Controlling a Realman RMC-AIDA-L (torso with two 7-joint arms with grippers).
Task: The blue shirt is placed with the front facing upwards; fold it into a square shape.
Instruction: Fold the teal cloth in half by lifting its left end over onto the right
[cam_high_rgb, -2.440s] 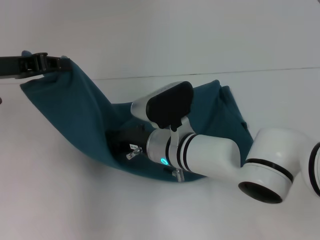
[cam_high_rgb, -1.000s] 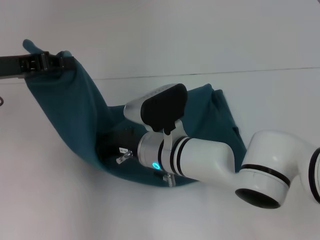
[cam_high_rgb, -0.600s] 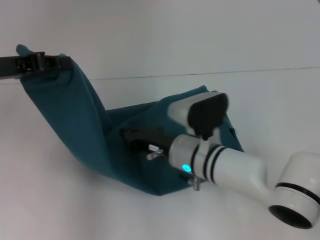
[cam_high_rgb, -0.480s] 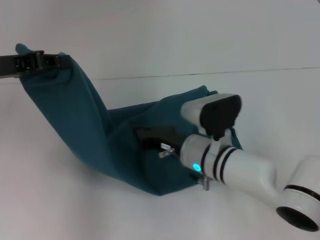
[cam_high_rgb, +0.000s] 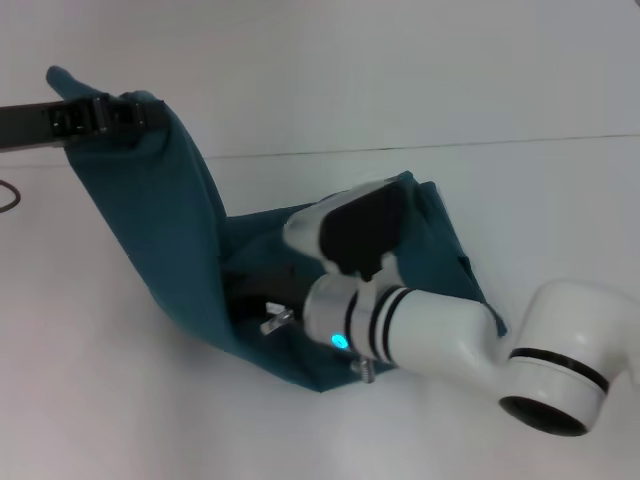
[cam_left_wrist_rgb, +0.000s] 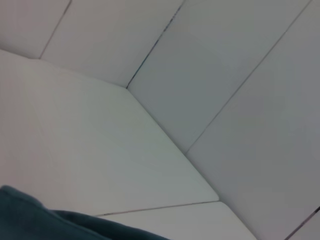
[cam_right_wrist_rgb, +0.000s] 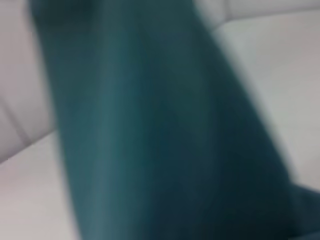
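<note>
The blue shirt is dark teal and shows only plain cloth, with no print in sight. One end is held up at the far left by my left gripper, which is shut on that edge. From there the cloth slopes down to a bunched heap on the table. My right gripper reaches into the fold at the heap's near side, its tips buried in dark cloth. The right wrist view is filled with blurred blue shirt. A strip of blue shirt edges the left wrist view.
The white table runs back to a seam line with another white table section. My right arm's large white elbow hangs over the near right of the table. A thin dark cable shows at the left edge.
My right arm swung out to the right, then back left into the shirt's fold. My left gripper shifted a little right and up with the shirt's edge still in it.
</note>
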